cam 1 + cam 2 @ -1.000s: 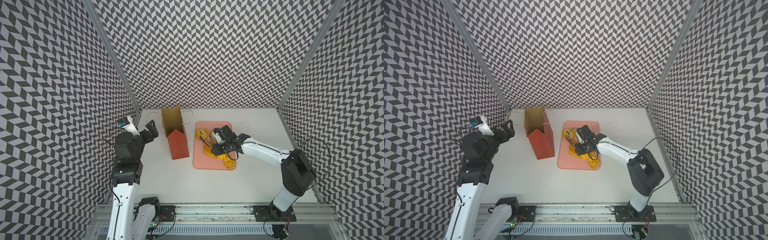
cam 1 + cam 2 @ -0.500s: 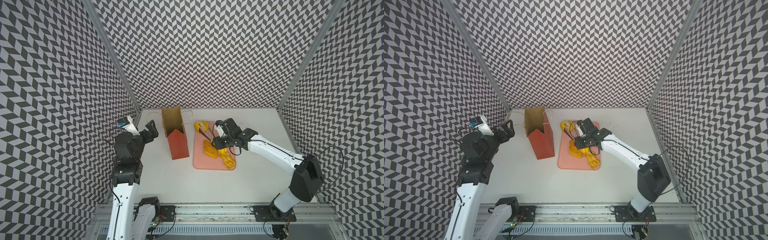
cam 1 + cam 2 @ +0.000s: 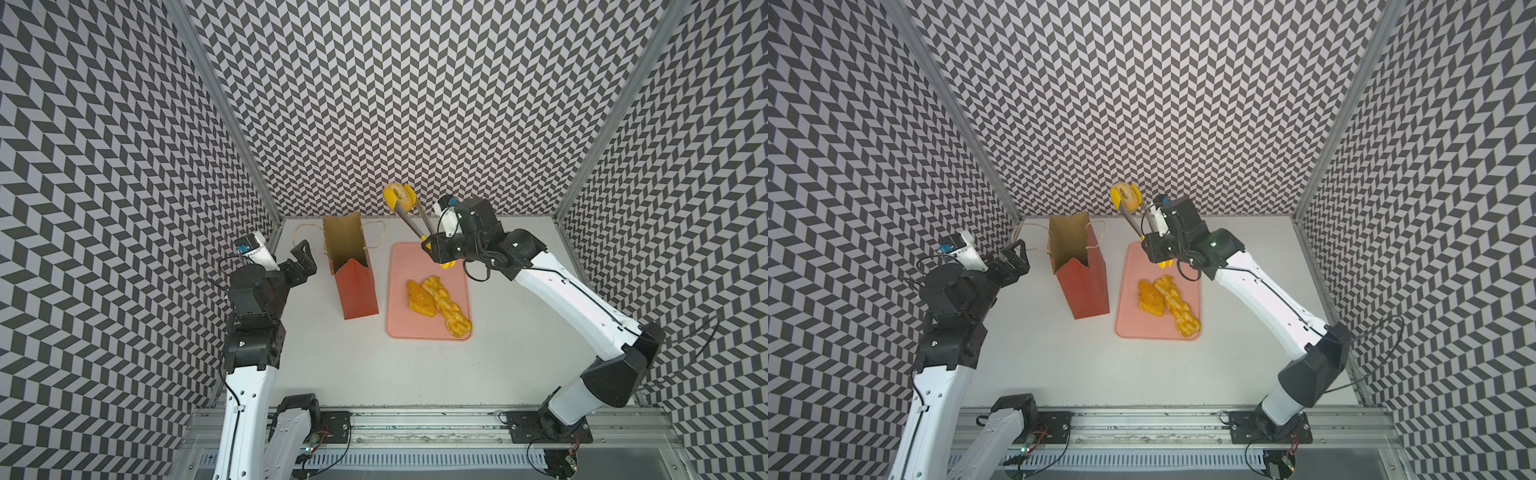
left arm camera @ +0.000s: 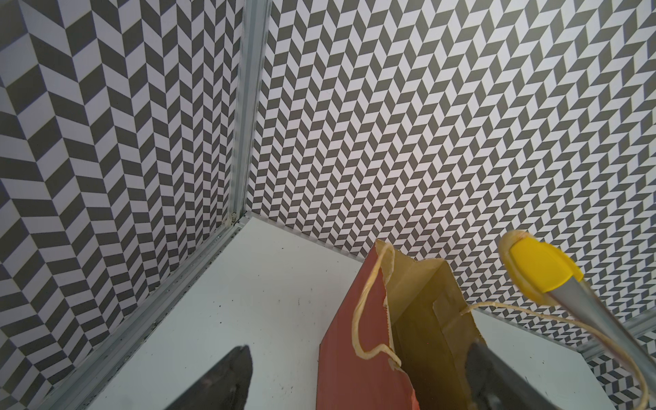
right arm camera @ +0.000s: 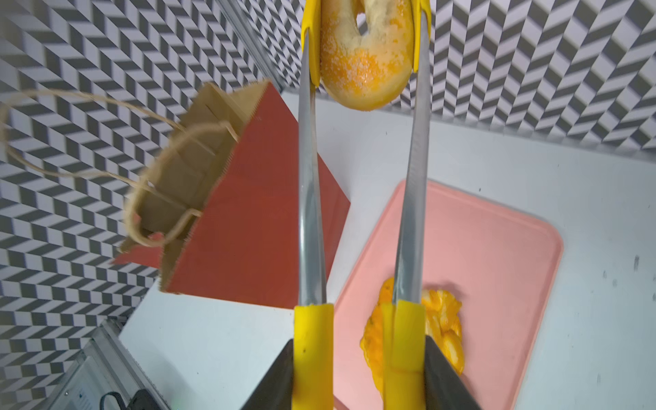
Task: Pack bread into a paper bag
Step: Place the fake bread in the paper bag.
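**Donut in transit, stage seen from above and from both wrists.** My right gripper (image 3: 436,249) is clamped on the yellow handle end of the tongs (image 3: 412,220), its jaws pressing the two steel arms toward each other. In the right wrist view the arms run away from the gripper (image 5: 358,376), and their yellow tips pinch the donut (image 5: 362,67) on both sides.

In both top views the donut (image 3: 400,196) (image 3: 1128,196) hangs clear of the table (image 3: 332,357). It is high beside the bag's mouth on the tray side, not over the opening.

The bag (image 3: 353,286) stands upright on the table with its mouth open and its brown inside showing. It is just beside the pink tray (image 3: 399,320) and apart from it. I cannot see down to the bag's bottom.

On the tray lie the loaf (image 3: 446,305) and the croissant (image 3: 419,300), touching side by side.

My left gripper (image 3: 304,261) hovers near the bag on the side away from the tray, jaws spread wide and holding nothing. The top views show a gap between it and the bag. In the left wrist view its dark fingers (image 4: 220,383) frame the bag (image 4: 355,355).
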`<state>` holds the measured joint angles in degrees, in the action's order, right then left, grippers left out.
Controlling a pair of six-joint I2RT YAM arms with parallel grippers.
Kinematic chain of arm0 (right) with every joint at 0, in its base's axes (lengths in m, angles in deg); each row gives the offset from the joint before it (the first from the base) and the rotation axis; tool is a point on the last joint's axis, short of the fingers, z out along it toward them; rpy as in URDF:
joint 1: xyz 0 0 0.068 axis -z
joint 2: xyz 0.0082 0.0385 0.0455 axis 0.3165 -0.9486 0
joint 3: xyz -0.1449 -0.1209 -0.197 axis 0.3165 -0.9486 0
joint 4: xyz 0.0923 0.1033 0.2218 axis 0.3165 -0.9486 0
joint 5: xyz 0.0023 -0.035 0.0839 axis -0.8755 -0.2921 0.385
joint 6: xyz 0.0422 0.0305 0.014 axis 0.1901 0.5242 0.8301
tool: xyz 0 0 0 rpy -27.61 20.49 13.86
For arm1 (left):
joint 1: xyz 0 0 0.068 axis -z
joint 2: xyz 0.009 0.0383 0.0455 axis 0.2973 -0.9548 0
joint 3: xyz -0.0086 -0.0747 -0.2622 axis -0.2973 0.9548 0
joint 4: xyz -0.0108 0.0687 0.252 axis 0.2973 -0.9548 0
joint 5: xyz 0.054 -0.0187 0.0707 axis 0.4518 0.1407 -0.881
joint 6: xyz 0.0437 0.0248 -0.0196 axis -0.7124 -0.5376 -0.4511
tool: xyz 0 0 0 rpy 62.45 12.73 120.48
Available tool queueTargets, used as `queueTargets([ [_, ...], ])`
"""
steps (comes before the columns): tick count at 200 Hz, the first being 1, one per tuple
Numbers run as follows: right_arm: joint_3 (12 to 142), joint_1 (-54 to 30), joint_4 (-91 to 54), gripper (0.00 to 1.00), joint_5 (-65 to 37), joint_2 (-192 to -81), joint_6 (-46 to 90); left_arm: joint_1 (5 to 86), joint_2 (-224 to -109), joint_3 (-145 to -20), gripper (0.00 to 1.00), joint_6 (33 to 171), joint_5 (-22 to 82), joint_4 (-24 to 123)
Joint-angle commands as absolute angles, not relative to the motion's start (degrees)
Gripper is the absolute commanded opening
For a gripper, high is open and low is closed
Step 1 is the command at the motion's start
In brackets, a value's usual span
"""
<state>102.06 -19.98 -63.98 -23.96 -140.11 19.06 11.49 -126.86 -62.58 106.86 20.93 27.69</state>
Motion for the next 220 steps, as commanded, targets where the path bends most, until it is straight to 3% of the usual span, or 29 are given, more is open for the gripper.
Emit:
queueTargets([
  [1,105.3,-19.95,-62.0,0.3,-22.17,-138.41,15.87,10.81,-126.33,-62.12,0.98,106.62,21.93,29.26],
  [155,104.35,-21.37,-59.51,0.29,1.48,-134.68,8.1,10.14,-126.44,-61.84,0.98,106.86,22.69,29.62],
  [220,100.09,-22.81,-57.58,0.28,3.91,-136.78,7.67,10.09,-126.33,-61.82,0.98,106.79,22.74,29.61],
])
